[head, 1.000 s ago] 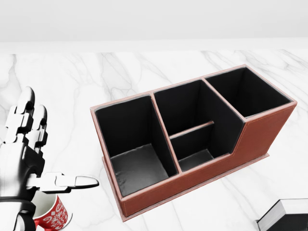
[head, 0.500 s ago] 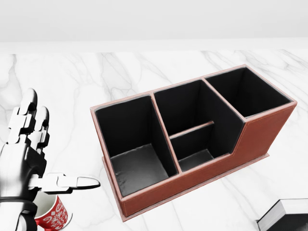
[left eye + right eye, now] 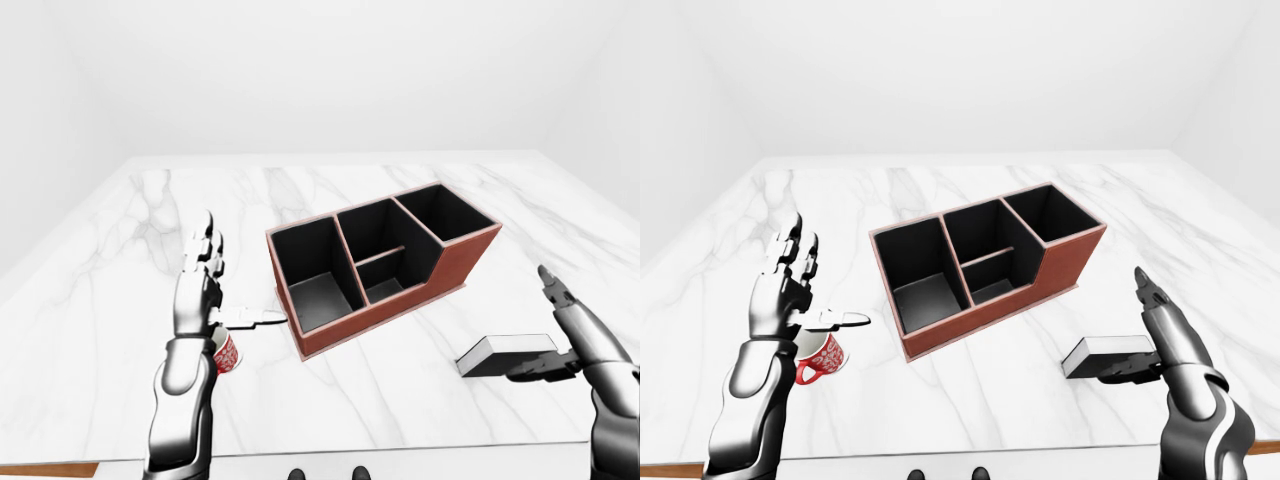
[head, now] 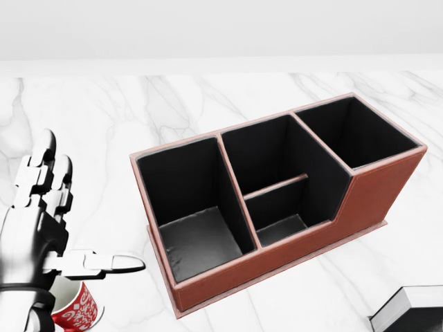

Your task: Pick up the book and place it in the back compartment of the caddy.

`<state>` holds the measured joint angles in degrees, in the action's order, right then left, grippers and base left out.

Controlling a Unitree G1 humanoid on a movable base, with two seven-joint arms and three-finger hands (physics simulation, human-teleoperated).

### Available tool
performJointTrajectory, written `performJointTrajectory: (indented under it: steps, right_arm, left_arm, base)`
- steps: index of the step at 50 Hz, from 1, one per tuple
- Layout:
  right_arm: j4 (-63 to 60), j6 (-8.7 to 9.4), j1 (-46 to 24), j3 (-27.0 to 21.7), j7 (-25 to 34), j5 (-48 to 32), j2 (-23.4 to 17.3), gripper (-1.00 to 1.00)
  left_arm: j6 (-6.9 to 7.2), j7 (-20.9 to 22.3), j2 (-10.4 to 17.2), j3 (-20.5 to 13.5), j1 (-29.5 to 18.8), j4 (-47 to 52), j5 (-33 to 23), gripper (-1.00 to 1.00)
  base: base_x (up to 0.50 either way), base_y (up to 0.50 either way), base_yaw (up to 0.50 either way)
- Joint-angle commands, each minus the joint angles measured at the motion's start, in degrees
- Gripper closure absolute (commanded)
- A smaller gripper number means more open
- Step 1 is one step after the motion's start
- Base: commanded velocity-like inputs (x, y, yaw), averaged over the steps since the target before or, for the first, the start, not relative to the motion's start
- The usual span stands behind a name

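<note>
The one book [image 3: 1107,356] lies flat on the marble table [image 3: 120,330], dark cover up and white page edge showing, just beside the right hand [image 3: 1160,330] on that hand's left in the eye views. The right hand stands open, long fingers stretched up and away and the thumb reaching toward the book's near-right corner; whether the thumb touches it cannot be told, and the hand holds nothing. Up and to the left of that hand, clearly apart from it, stands the single caddy [image 4: 277,200], brown outside and black inside, with four compartments: one large at its left end, two smaller ones in the middle split by a low divider, and one deep at its right end. The left hand [image 4: 38,221] is raised beside the caddy's left end, fingers spread and thumb pointing toward the caddy, gripping nothing. Directly below it sits one red patterned mug [image 3: 821,355].
</note>
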<state>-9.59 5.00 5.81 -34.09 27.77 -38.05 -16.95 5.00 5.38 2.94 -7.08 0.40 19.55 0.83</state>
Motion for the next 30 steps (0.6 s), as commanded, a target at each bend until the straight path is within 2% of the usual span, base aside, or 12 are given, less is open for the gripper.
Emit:
performJointTrajectory:
  steps: [1, 15, 30]
  right_arm:
    - [2.11, 0.00, -0.96, 0.38, -0.33, -0.07, -1.45, -1.00]
    - [5.96, -0.89, -2.36, 2.19, -1.77, -0.34, -2.81, -1.00]
    - [12.17, -3.06, -4.23, 4.97, -4.24, -1.10, -4.83, -1.00]
  left_arm:
    - [0.00, 0.03, -0.06, 0.15, 0.18, 0.05, -0.16, -1.00]
    - [0.00, 0.05, -0.08, 0.21, 0.12, -0.71, -0.33, -1.00]
    - [0.00, -0.04, -0.25, 0.69, 0.36, -1.29, -0.79, -1.00]
  base:
    - [0.00, 0.00, 0.00]
    - [0.00, 0.00, 0.00]
    - [0.00, 0.00, 0.00]
